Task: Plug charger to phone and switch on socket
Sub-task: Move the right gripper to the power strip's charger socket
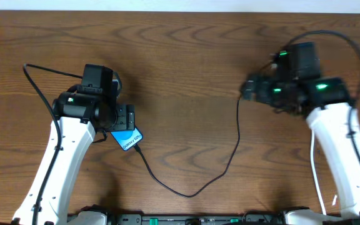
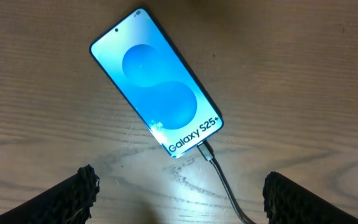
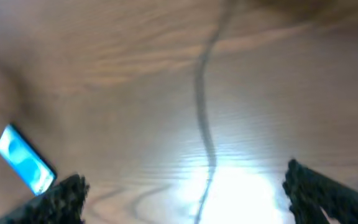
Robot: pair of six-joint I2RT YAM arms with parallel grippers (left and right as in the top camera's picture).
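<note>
"Galaxy S25+" on phone, plus sign probable

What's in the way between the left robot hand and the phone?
Nothing visible. The left gripper is open over the table, with the phone just ahead. Only the charger, at the phone's bottom edge, trails toward the gripper.

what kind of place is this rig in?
Probably a robotics lab bench, though no room is visible. A white left arm and right arm stand at one edge of a wood-grain table, with a phone and black cable laid out.
</note>
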